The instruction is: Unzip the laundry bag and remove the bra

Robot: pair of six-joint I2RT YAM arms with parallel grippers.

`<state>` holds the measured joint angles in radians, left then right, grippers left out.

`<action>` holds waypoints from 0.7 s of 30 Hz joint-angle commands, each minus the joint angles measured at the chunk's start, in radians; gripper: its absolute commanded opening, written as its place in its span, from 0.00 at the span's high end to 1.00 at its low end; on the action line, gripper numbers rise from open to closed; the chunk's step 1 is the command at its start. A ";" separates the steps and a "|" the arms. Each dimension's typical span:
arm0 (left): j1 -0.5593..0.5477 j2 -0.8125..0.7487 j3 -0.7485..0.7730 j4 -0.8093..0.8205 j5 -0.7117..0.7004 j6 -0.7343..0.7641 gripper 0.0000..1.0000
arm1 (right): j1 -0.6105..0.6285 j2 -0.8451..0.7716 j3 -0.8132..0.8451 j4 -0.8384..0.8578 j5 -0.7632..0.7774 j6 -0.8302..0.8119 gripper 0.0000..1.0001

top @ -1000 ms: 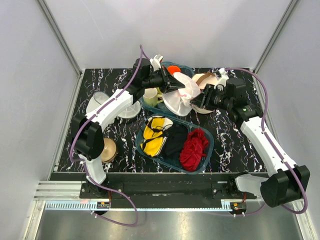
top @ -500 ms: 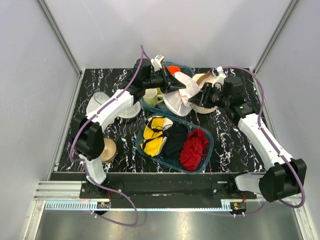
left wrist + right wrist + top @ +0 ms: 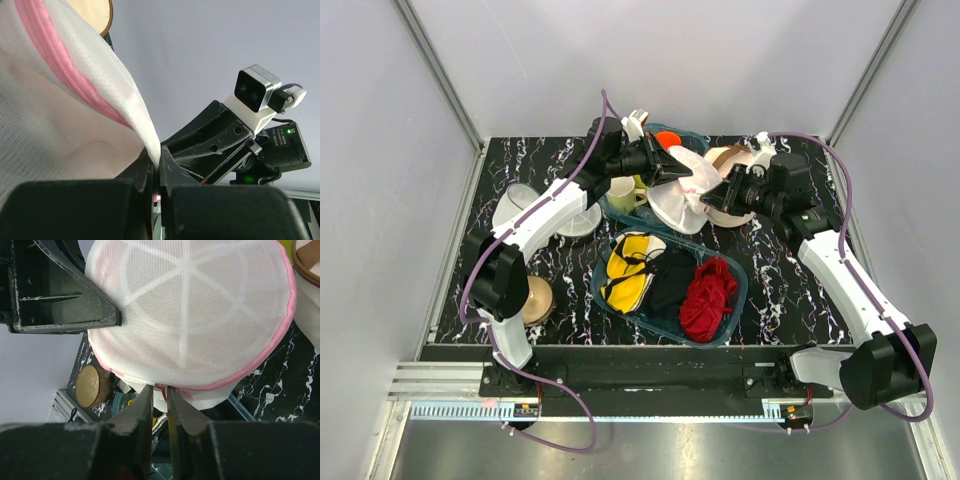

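Laundry bag point(image 3: 678, 196) is held up off the black marbled table point(image 3: 775, 300), at the back middle, between the two arms and above a teal bin point(image 3: 692, 134). Left gripper point(image 3: 156, 172) is clamped on the bag's white mesh edge, just below the pink zip trim point(image 3: 65, 75), with its jaws fully together. Right gripper point(image 3: 160, 392) sits at the bag's lower rim, jaws narrowed to a slit either side of a small pink tab on the trim. Cannot tell if it is actually pinching it. The zip looks closed along the stretch visible in the right wrist view. The bra point(image 3: 122, 275) shows only as a faint pale pink tint through the mesh, inside the bag. Nearer the arms sits a teal tray point(image 3: 741, 290) holding yellow, black and red cloths, and a tan dome point(image 3: 535, 298) lies at the near left
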<state>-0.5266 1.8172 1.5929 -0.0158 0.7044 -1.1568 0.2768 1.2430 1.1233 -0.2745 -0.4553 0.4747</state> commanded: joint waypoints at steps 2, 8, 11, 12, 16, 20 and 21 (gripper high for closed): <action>-0.006 -0.061 0.001 0.082 0.044 -0.015 1.00 | 0.013 -0.019 0.000 0.046 0.029 0.013 0.76; -0.006 -0.061 -0.005 0.086 0.047 -0.021 1.00 | 0.018 -0.020 -0.014 0.046 0.055 0.021 0.97; -0.006 -0.070 -0.011 0.079 0.052 -0.015 1.00 | 0.016 -0.043 -0.039 0.047 0.093 0.025 1.00; -0.004 -0.075 -0.011 0.077 0.052 -0.012 1.00 | 0.018 -0.050 -0.045 0.044 0.104 0.025 1.00; -0.003 -0.087 -0.010 0.037 0.055 0.019 1.00 | 0.018 -0.082 -0.077 0.020 0.153 0.025 1.00; 0.016 -0.114 -0.024 -0.025 0.046 0.065 1.00 | 0.015 -0.119 -0.121 -0.003 0.216 0.007 1.00; 0.022 -0.119 -0.031 -0.027 0.047 0.068 1.00 | 0.013 -0.128 -0.128 -0.017 0.242 0.001 1.00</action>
<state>-0.5240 1.8015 1.5658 -0.0525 0.7109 -1.1282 0.2928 1.1660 1.0252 -0.2630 -0.3340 0.5014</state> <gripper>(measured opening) 0.023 0.009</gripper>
